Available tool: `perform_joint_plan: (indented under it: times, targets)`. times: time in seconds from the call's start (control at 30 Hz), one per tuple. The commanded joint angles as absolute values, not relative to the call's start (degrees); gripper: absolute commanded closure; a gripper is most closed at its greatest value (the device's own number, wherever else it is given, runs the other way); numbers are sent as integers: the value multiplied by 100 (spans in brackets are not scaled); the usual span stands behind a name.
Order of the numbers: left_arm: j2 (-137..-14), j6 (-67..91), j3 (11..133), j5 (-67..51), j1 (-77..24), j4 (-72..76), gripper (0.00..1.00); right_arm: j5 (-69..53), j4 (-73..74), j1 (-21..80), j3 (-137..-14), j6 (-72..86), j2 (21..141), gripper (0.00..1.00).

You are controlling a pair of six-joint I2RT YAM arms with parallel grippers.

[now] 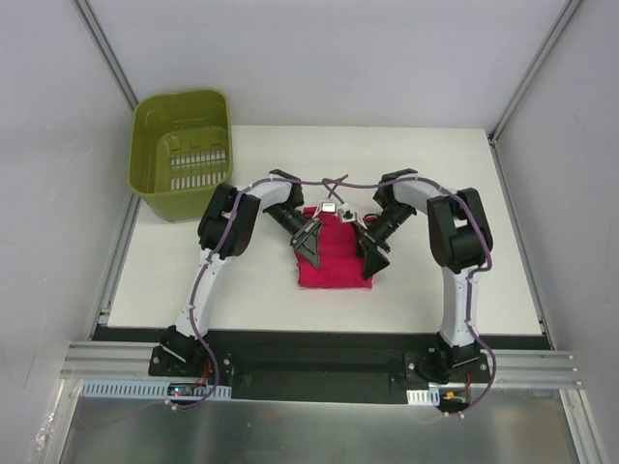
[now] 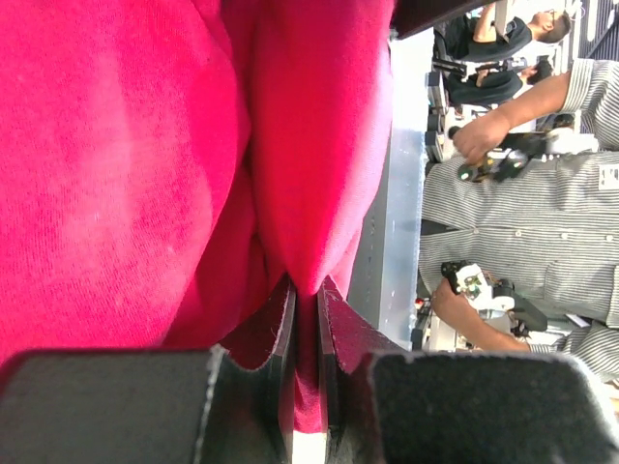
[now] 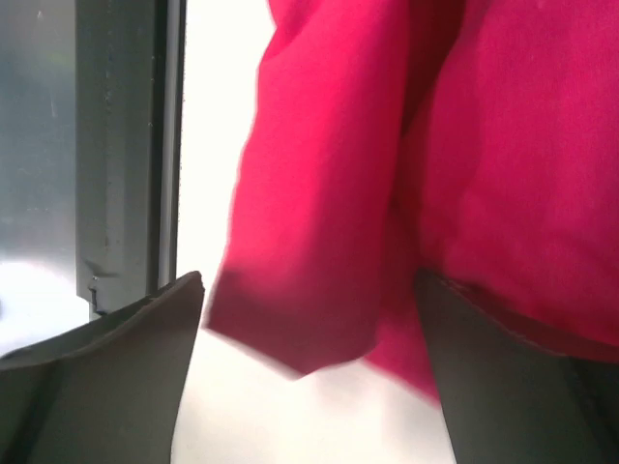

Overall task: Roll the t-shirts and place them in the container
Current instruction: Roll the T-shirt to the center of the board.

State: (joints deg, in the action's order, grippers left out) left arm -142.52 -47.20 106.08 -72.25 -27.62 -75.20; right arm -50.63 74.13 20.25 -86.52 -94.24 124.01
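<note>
Olive-green slotted basket (image 1: 155,145) upright at the white table's (image 1: 464,251) far-left corner, grey wall beyond

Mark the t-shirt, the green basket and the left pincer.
t-shirt (image 1: 334,271): top external view, bare near half of the folded cloth.
green basket (image 1: 184,121): top external view, inner far wall.
left pincer (image 2: 308,293): left wrist view, midway between its fingertips, shut on a cloth fold.

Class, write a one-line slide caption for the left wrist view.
Left claw shut on a fold of the red t-shirt; people in striped shirts in the background.
</note>
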Motion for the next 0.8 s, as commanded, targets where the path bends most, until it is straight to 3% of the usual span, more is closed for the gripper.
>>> perform_joint_plan:
  times: [0.0,0.07,0.13,0.17,0.2,0.27,0.3,0.33,0.37,0.4,0.43,0.5,0.63,0.7,0.77]
  targets:
    - [-14124,-4992,10828,-7304,-2681,-8165,100,-5572,8003,1505,-8352,-8331,10861,4]
    - [-14080,-4992,10819,-7321,-2681,-8174,100,-5240,6288,1293,-7948,-7518,10076,4]
    - [-14080,-5001,10819,-7339,-2681,-8174,100,-3427,4361,1151,-6712,-5911,8318,4]
    - [-14080,-5018,10828,-7339,-2681,-8174,100,-2645,2393,1169,-6236,-5671,7644,4]
    - [-14080,-5027,10854,-7339,-2681,-8174,100,-1836,1616,1169,-5518,-5660,7177,4]
    - [-14071,-5019,10898,-7365,-2681,-8174,100,-1094,140,1247,-5370,-5425,6435,4]
    - [-14080,-5019,10942,-7383,-2681,-8174,100,-385,115,1326,-5579,-5049,6460,4]
    - [-14063,-5010,10968,-7400,-2681,-8174,100,-265,523,1336,-6547,-4070,6634,4]
    - [-14063,-4992,10995,-7426,-2681,-8183,100,-612,2181,1258,-7348,-3791,7175,4]
    - [-14062,-4983,11056,-7427,-2689,-8183,100,-2138,3006,1005,-8009,-3771,7503,4]
    - [-14054,-4983,11083,-7427,-2689,-8183,100,-2788,3206,863,-8042,-3762,7523,4]
    - [-14027,-4983,11127,-7409,-2689,-8174,100,-2717,1691,896,-7455,-2858,6927,4]
    - [-13948,-4992,11083,-7400,-2698,-8165,100,-3391,1636,949,-7165,-2023,6970,4]
    - [-13939,-5018,11066,-7383,-2698,-8165,100,-4283,2170,993,-6892,-2562,6987,4]
    - [-13939,-5027,11057,-7365,-2698,-8165,100,-4246,2493,1325,-6532,-3152,6943,1]
